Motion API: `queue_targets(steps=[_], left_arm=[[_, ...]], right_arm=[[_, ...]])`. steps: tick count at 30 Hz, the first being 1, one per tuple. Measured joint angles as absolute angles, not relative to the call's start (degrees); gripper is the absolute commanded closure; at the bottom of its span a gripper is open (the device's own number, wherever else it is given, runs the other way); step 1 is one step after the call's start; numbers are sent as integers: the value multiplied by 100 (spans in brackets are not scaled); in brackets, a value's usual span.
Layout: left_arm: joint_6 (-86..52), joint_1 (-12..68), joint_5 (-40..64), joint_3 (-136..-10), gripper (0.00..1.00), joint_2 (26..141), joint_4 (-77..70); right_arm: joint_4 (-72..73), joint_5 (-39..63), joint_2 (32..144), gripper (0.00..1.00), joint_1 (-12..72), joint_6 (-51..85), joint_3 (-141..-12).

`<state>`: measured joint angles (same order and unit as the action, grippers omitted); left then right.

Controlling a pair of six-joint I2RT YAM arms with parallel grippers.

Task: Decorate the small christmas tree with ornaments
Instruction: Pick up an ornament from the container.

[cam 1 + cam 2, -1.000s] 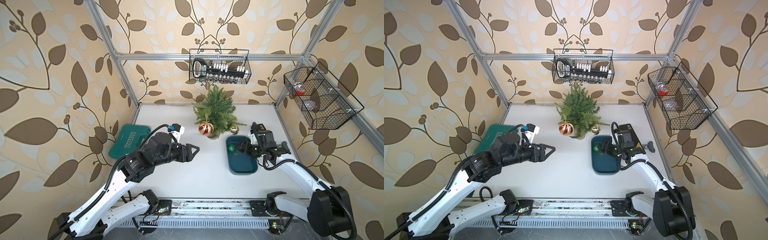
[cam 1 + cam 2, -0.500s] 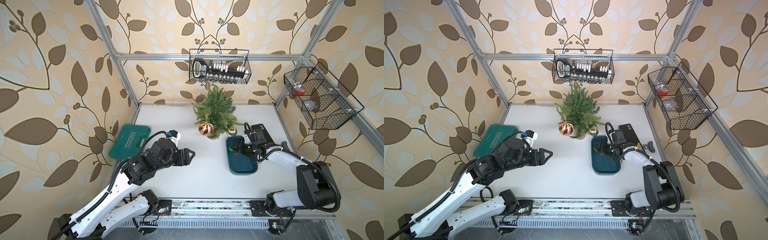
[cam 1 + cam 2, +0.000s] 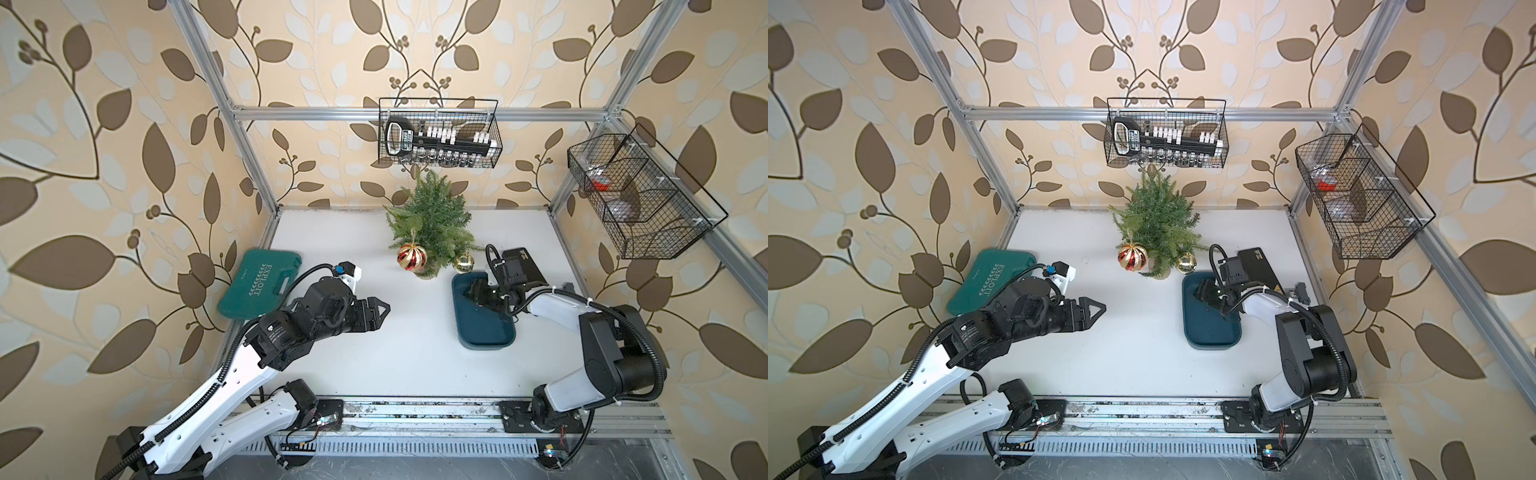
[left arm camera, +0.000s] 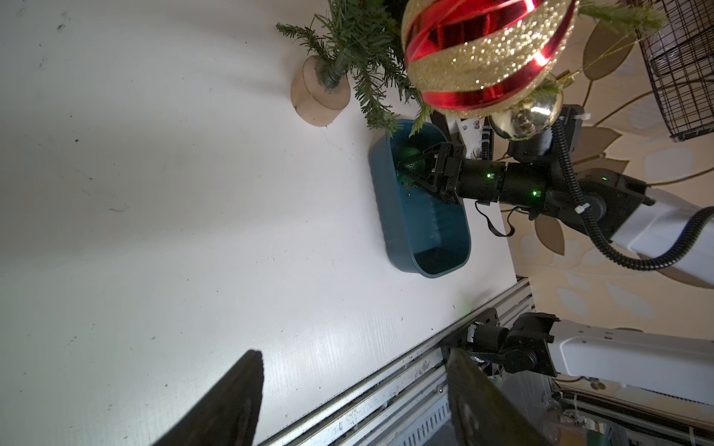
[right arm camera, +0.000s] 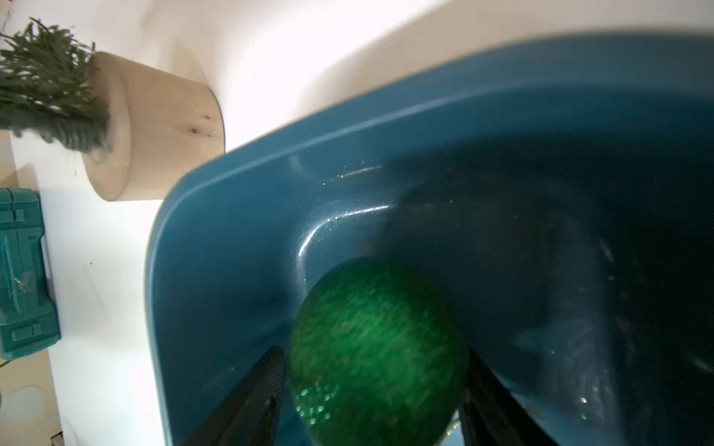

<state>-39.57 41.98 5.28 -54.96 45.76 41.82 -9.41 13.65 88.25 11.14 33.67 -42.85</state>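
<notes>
We see green case (image 3: 261,282) on table (image 3: 415,357), blue bin (image 3: 484,330) opposite, wire baskets (image 3: 438,133) (image 3: 640,195) on walls.

- Green tool case (image 3: 261,282), lying at the worktop's edge: "EXPLOIT" in white capitals on the lid, with a row of chevrons along the word. It reads the same in both top views (image 3: 984,278). A smaller line of print beside the word is too small to read.
- Black tool set (image 3: 436,139) in the wire basket (image 3: 496,124) on the back wall: there is a label panel inside the handle, but the lettering is illegible.
- Black box (image 3: 521,266) by the right arm: it has a small pale mark, unreadable.
- No other legible text in the wrist views.
</notes>
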Motion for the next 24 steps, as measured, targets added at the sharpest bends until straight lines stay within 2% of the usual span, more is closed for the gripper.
queue_targets(steps=[17, 24], left_arm=[[-3962, 4198, 532, -5496, 24, 4646, 4176], [-3962, 4198, 532, -5496, 24, 4646, 4178]], right_arm=[[-1048, 1002, 9201, 32, 1111, 3380, -4694], [-1052, 982, 9303, 38, 1109, 3382, -4748]])
